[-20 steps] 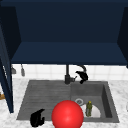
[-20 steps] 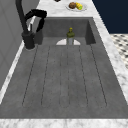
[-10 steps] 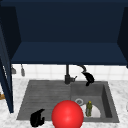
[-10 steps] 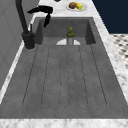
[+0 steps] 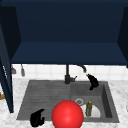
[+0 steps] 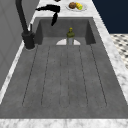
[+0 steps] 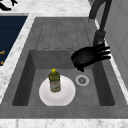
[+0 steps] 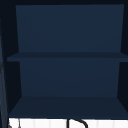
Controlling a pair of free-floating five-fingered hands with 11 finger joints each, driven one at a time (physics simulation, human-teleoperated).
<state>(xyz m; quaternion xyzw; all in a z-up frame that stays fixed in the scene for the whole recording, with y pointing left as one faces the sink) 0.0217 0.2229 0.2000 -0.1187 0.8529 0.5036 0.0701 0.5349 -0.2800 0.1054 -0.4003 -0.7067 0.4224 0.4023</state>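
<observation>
My right hand (image 5: 92, 81) hangs over the back of the sink basin (image 5: 106, 100), just right of the black faucet (image 5: 67, 75), and holds nothing. In the right side view, the right hand (image 7: 88, 57) is open, with straight fingers pointing at the faucet (image 7: 100, 30) and the wall, above the drain (image 7: 82, 80). A green bottle (image 7: 54, 80) stands upright on a white plate (image 7: 62, 97) in the basin. My left hand (image 5: 37, 118) floats relaxed at the front left corner of the drainboard. A big red ball (image 5: 67, 115) sits at the sink's front edge.
A dark blue open wall cabinet (image 8: 67, 57) with one shelf hangs above the sink. A plate of fruit (image 6: 76, 5) rests on the counter beyond the basin. The ribbed drainboard (image 6: 65, 75) takes up the sink's left half. Utensils (image 5: 22, 71) hang on the tiled wall.
My right hand has moved right and down, away from the faucet spout toward the back of the basin. The left hand, the bottle and the ball have stayed put.
</observation>
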